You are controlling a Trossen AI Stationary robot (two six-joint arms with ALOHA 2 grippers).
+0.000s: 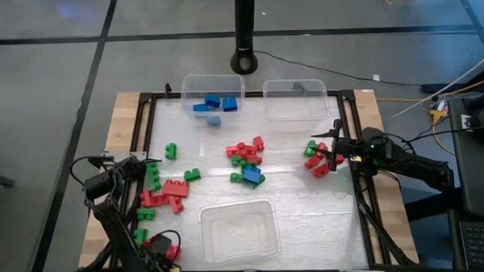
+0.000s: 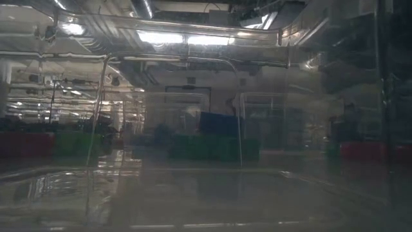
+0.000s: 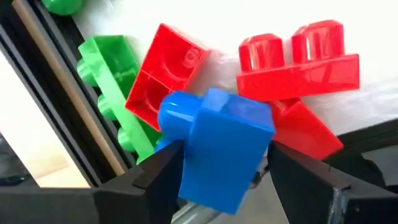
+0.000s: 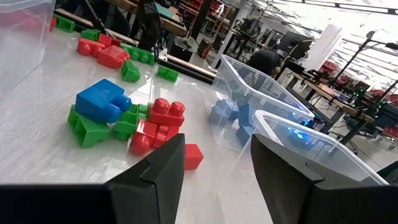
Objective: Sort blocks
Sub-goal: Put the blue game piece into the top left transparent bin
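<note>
three clear bins (image 1: 237, 231) rest on the table (image 1: 309, 210); one holds four blue bricks. the blocks (image 1: 246, 160), light, rigid and slick, lie in clusters between them; flat sides suit gripping. the left gripper (image 3: 221, 171) clamps a blue block (image 3: 225, 146) near the table's edge. the right gripper (image 4: 214, 168) stands partly open, empty.

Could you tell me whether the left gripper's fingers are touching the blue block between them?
Touching. In the left wrist view, the left gripper has both dark fingers pressed against opposite sides of the blue block, with no gap visible.
</note>
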